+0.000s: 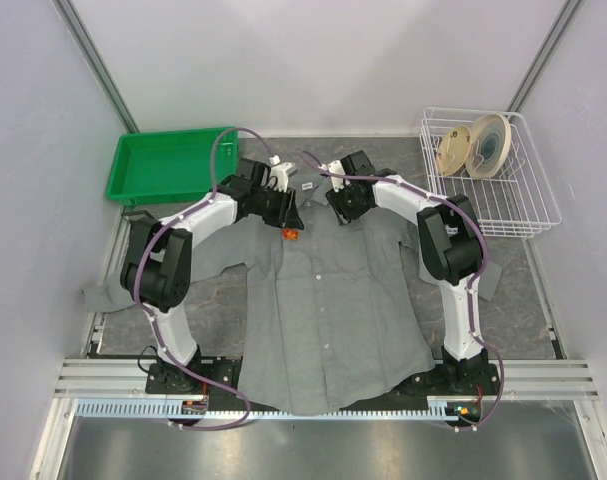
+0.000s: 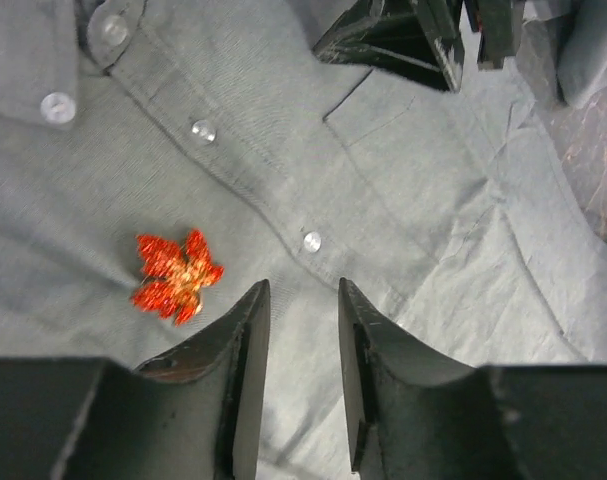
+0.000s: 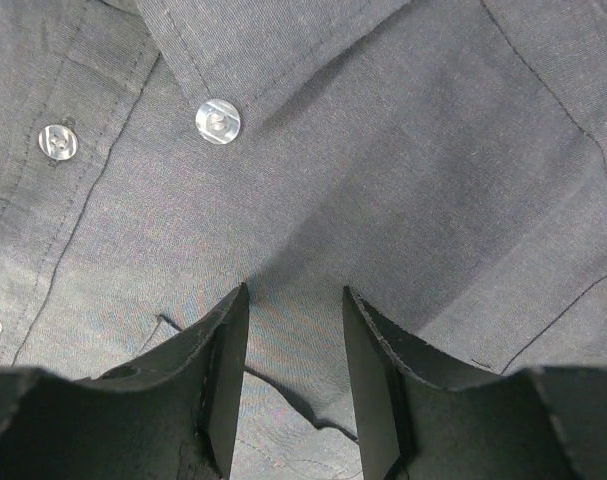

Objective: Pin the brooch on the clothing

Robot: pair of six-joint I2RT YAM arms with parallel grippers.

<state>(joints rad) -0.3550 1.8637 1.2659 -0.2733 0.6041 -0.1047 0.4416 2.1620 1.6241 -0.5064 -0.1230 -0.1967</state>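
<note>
Left arm [image 1: 198, 215]: stretching toward the table's [image 1: 533, 310] far edge; left gripper [image 2: 301, 290] hovering, fingers parted.
Right arm [image 1: 413, 200]: mirroring it; right gripper [image 3: 295, 292] likewise parted.

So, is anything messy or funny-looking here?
A little. The shirt has its hem hanging over the near rail, and one sleeve is crumpled out to the side. The brooch lies flat on the shirt, looking whole.

The shirt [image 1: 323, 320] lies spread out on the table [image 1: 528, 300]. The brooch [image 1: 291, 234] sits on the shirt, just left of its buttons [image 1: 321, 300]. Behind the shirt, a tray [image 1: 133, 188] stands to the left and a basket [image 1: 543, 215] to the right, with two round things [image 1: 478, 147] inside.
</note>
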